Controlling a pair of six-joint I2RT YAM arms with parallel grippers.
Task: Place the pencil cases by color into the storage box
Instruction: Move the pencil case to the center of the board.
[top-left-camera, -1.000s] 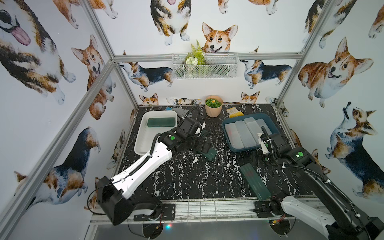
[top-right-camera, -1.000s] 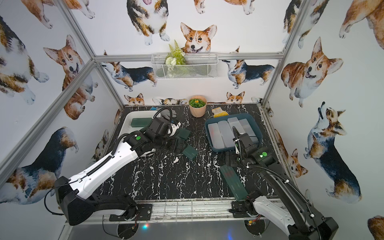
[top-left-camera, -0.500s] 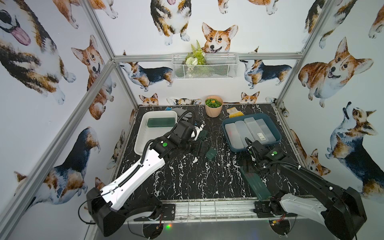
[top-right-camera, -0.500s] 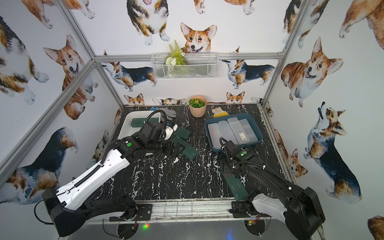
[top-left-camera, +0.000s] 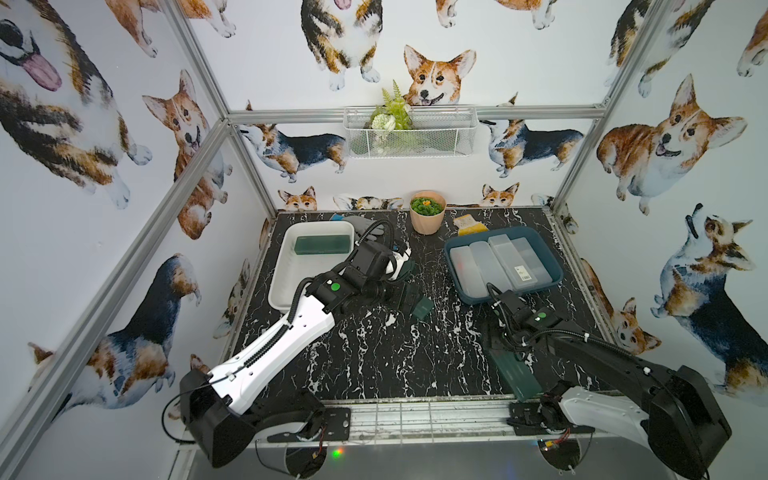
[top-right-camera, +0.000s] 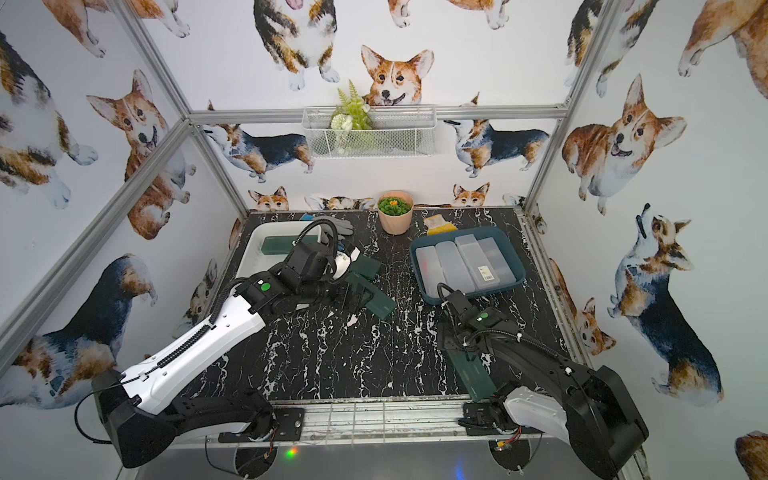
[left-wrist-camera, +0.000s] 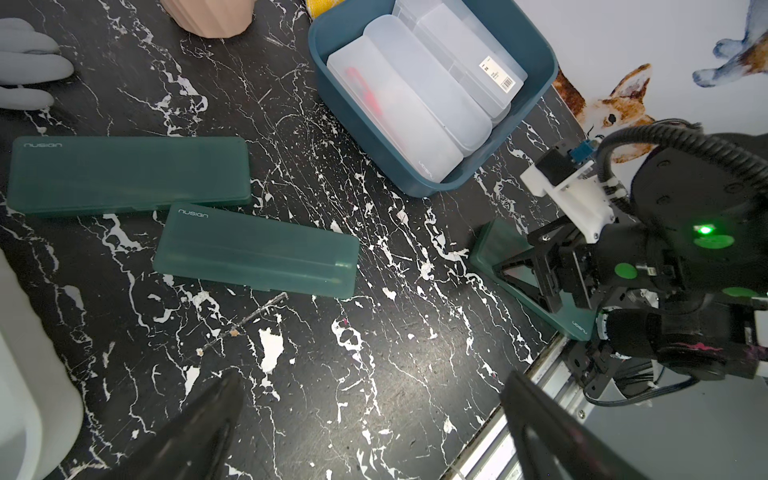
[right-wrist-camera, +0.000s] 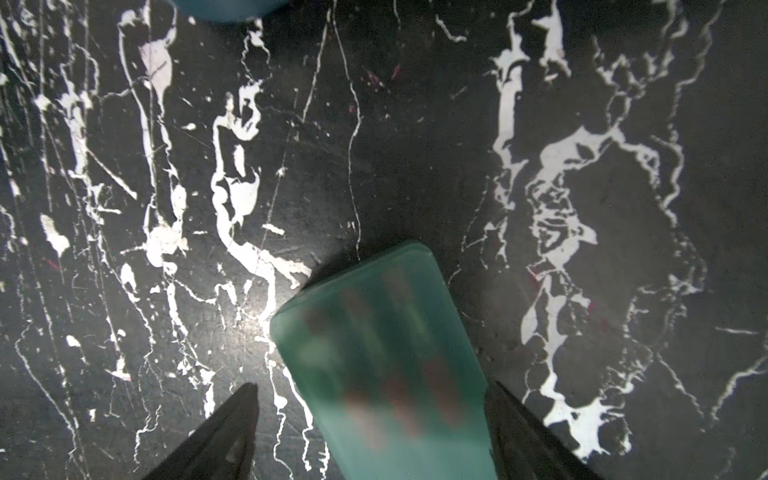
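Note:
Two dark green pencil cases (left-wrist-camera: 129, 174) (left-wrist-camera: 257, 249) lie flat mid-table, partly under my left gripper (top-left-camera: 397, 291), which hangs above them wide open and empty (left-wrist-camera: 374, 419). A third green case (top-left-camera: 515, 374) lies near the front right. My right gripper (top-left-camera: 505, 345) straddles its far end, open: one fingertip (right-wrist-camera: 232, 424) stands clear of the case (right-wrist-camera: 382, 353), the other is beside its edge. The white storage box (top-left-camera: 286, 286) holds one green case (top-left-camera: 322, 244). The teal storage box (top-left-camera: 457, 286) holds several frosted clear-white cases (top-left-camera: 505, 259).
A tan plant pot (top-left-camera: 427, 216) and a grey glove (top-left-camera: 359, 224) sit at the back. A yellow item (top-left-camera: 469, 224) lies behind the teal box. A white wire basket (top-left-camera: 409, 133) hangs on the back wall. The metal front rail (top-left-camera: 415, 411) borders the table.
My right gripper has drawn back from the teal box toward the front and come down over the front green case. My left arm has swung slightly, its gripper still over the middle cases.

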